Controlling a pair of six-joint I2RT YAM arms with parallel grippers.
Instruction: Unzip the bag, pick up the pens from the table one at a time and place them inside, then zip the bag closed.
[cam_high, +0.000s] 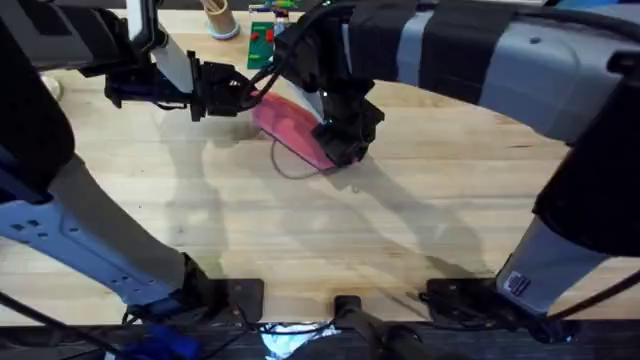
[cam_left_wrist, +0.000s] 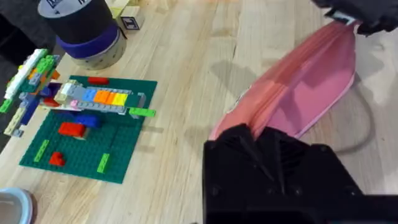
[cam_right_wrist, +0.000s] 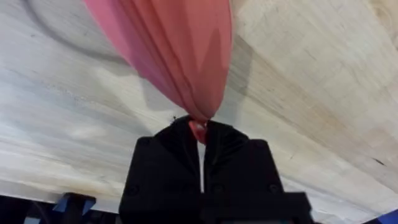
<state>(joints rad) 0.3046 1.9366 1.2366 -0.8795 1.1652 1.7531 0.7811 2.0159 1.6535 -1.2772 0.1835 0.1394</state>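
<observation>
The pink bag (cam_high: 293, 127) stretches between my two grippers just above the table (cam_high: 300, 235), casting a shadow on the wood. My left gripper (cam_high: 240, 97) is shut on its far left end, and in the left wrist view the black fingers (cam_left_wrist: 245, 146) pinch the pink fabric (cam_left_wrist: 305, 87). My right gripper (cam_high: 340, 148) is shut on the near right end. The right wrist view shows the bag (cam_right_wrist: 180, 50) tapering into that closed gripper (cam_right_wrist: 199, 127). The right gripper (cam_left_wrist: 364, 15) also appears in the left wrist view. The pens are out of view.
A green Lego baseplate (cam_left_wrist: 37, 146) with coloured bricks and a black-and-purple cylinder (cam_left_wrist: 84, 28) stand behind the left gripper at the table's far side. A thin grey cord loop (cam_left_wrist: 368, 127) lies on the wood beside the bag. Bare wood fills the near half.
</observation>
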